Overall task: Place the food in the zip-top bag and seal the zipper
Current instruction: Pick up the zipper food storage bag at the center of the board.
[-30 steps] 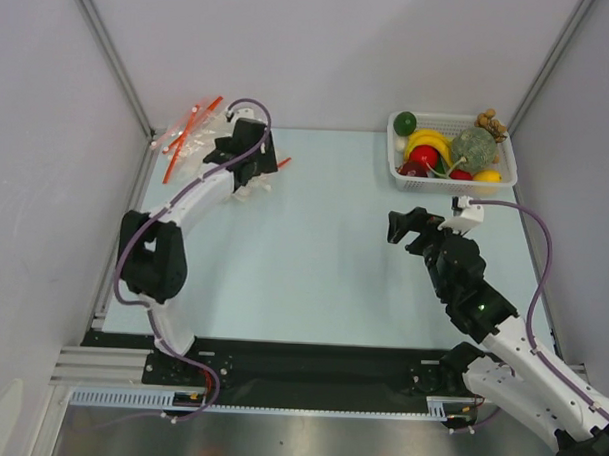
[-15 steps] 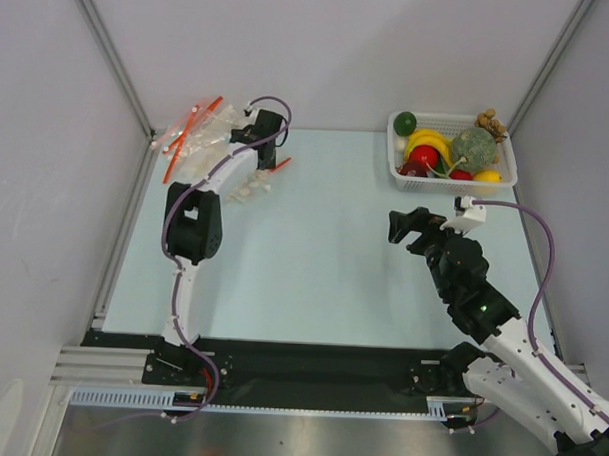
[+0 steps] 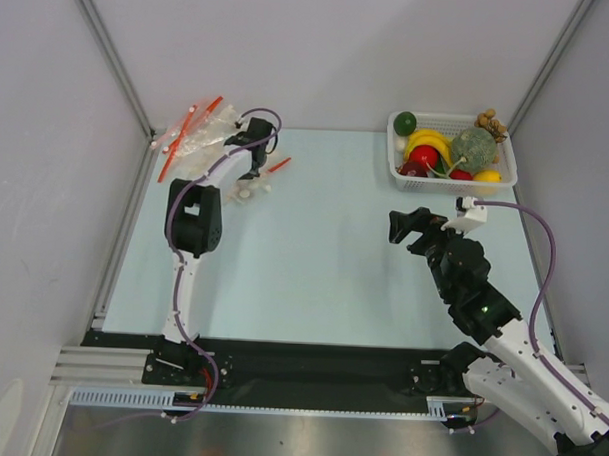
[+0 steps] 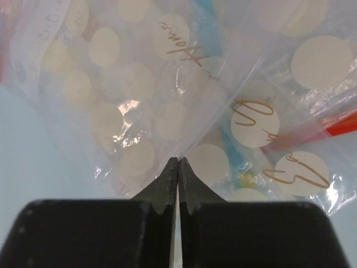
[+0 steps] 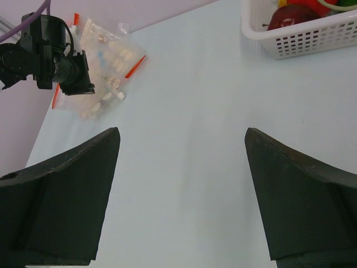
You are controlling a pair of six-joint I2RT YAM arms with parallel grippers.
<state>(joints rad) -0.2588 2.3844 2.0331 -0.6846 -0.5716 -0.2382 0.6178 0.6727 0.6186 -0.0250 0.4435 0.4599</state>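
The zip-top bag (image 3: 248, 189), small and clear with a red zipper (image 3: 278, 166), lies at the far left beside a pile of similar bags. My left gripper (image 3: 254, 172) points down onto it. In the left wrist view its jaws (image 4: 178, 162) are shut, tips meeting on the bag's creased clear plastic (image 4: 245, 128), and the red zipper (image 4: 340, 123) shows at the right edge. The food sits in the white basket (image 3: 504, 181): a grey-green ball (image 3: 473, 146), a red fruit (image 3: 424, 156), a dark red piece (image 3: 412, 169) and a dark green ball (image 3: 405, 121). My right gripper (image 3: 405, 227) hangs open and empty (image 5: 182, 131) mid-table.
More clear bags with red strips (image 3: 193, 134) are heaped in the far-left corner. Yellow bananas (image 3: 428, 140) and a brown grape bunch (image 3: 490, 121) share the basket. Grey walls close in on the left, back and right sides.
My left arm reached toward the far-left bags, swung its gripper down onto the loose bag and closed its jaws from wide open. The right arm stayed still.
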